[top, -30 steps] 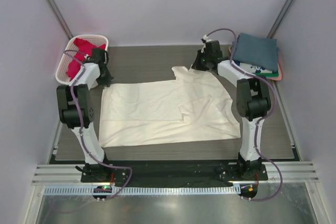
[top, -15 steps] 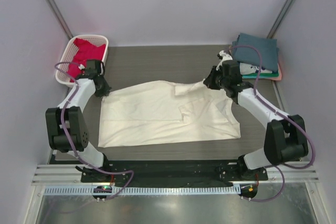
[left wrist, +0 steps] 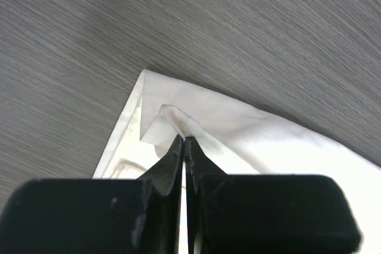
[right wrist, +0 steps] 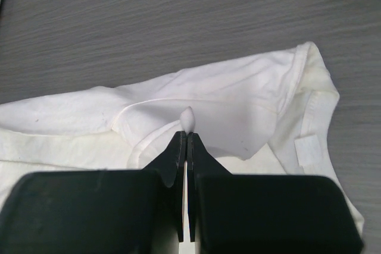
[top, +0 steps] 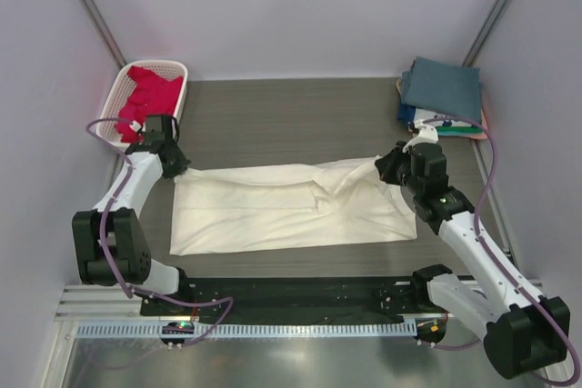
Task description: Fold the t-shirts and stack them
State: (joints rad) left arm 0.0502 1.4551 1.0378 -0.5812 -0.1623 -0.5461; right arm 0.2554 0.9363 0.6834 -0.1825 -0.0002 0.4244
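Soft, creased cream t-shirt (top: pixel 291 211), folded into a long band between the grippers. Clenched on a pinch of its far corner, the left gripper (left wrist: pixel 183 141); on a fold by the collar, the right gripper (right wrist: pixel 187 134). Beyond the left one — white lattice basket (top: pixel 178 70) holding a crumpled crimson-pink t-shirt (top: pixel 150 88); beyond the right, a folded stack (top: pixel 443 86) topped slate-blue.

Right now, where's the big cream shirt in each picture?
Top view: cream shirt spread across the middle.
Left wrist: cream shirt corner, lower centre and right.
Right wrist: cream shirt fills the lower half.
Shared landmark: the grey wood-grain table beyond it.
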